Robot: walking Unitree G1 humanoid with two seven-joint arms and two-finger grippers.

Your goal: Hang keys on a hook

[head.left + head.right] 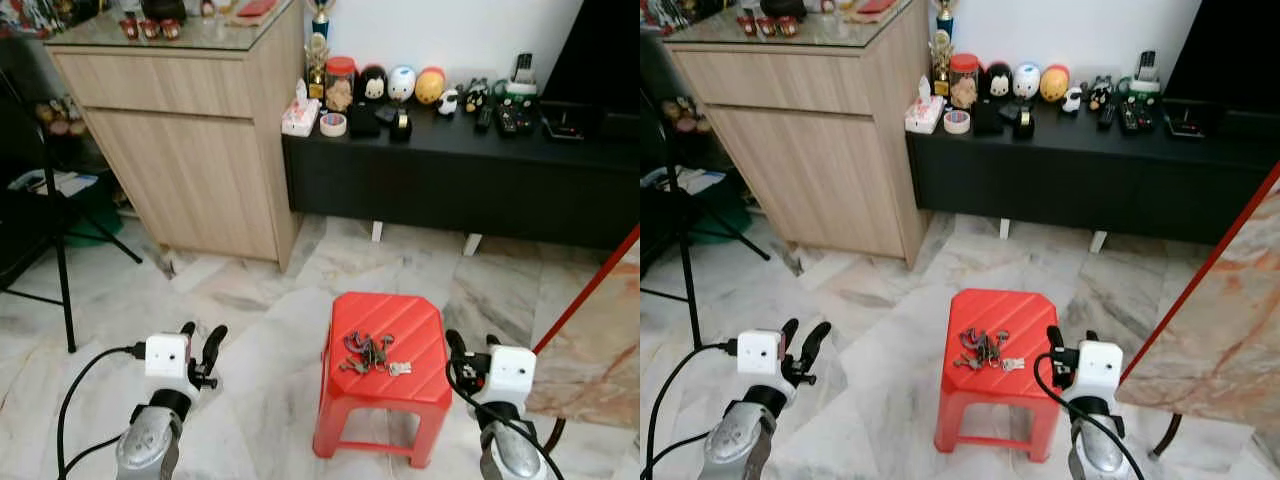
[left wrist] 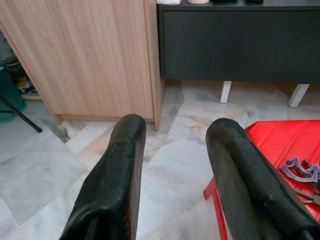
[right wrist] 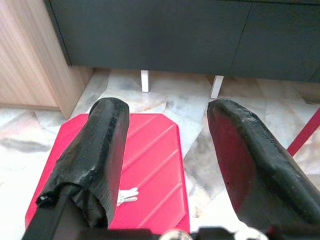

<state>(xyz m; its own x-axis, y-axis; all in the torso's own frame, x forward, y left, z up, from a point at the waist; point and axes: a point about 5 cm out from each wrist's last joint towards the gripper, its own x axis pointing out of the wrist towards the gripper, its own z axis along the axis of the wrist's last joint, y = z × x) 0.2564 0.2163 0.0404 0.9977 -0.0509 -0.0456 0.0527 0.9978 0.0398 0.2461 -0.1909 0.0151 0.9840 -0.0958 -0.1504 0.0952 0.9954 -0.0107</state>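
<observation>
Red stool (image 1: 385, 320), metal keys (image 1: 368, 353) bunched

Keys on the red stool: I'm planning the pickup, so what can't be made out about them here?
- Keys, eye views: too small to count or see a ring.
- Left wrist view: cut off by the edge and a finger.
- Right wrist view: mostly behind a finger; one key shows.

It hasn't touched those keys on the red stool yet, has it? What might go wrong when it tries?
The keys lie flat in a loose bunch on the red stool, so the open right gripper may catch only some or push them off. The stool looks light and might shift if bumped. No hook is visible nearby.
</observation>
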